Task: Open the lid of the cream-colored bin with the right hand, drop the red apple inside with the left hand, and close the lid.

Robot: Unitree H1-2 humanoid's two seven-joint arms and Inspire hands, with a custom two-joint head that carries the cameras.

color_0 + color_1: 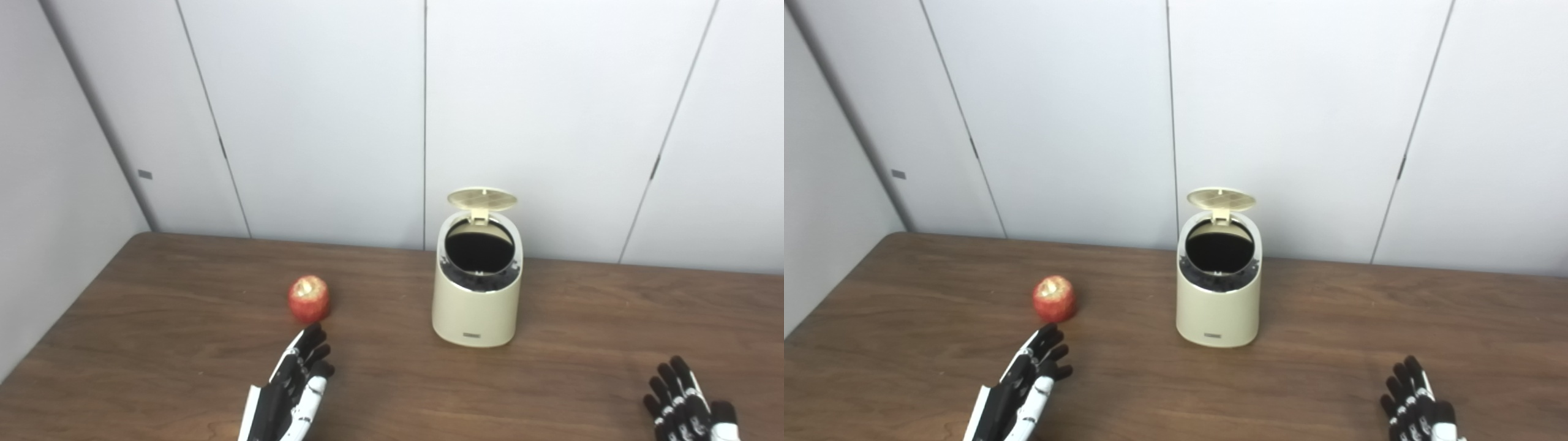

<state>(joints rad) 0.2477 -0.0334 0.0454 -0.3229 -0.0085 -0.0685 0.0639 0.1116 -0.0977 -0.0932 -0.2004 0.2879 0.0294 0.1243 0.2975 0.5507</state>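
My left fingers (312, 350) are spread, straight, holding nothing. They point up-table at the apple (309, 298), which sits just past the tips, a hair to their left. Small gap, no contact that I can see. Left hand (291, 383) is edge-on with the thumb side up, so the palm roughly faces the bin side.

The apple is near round, so there's no real long axis. Stem end is up with a pale patch on top. Any approach angle works. My guess is a short push forward and then a wrap.

Right of those fingers and a bit further back is the bin (477, 294), upright. Lid (482, 198) is already flipped up on its rear hinge, and the mouth is dark and clear. So the opening step looks done, and the apple pick is next.

Left hand is far nearer the apple. The bin stands between the apple and my right hand (689, 407). That hand is low at the near edge, well apart from the bin, fingers splayed upward and empty.

Carry path from apple to bin mouth runs rightward and up over the rim. The raised lid sits behind the opening, not across it.

Surface is a brown wood-grain table (582, 318), flat and otherwise bare as far as I can see. Behind it are plain pale wall panels (318, 110), with the wall angling in on the left.
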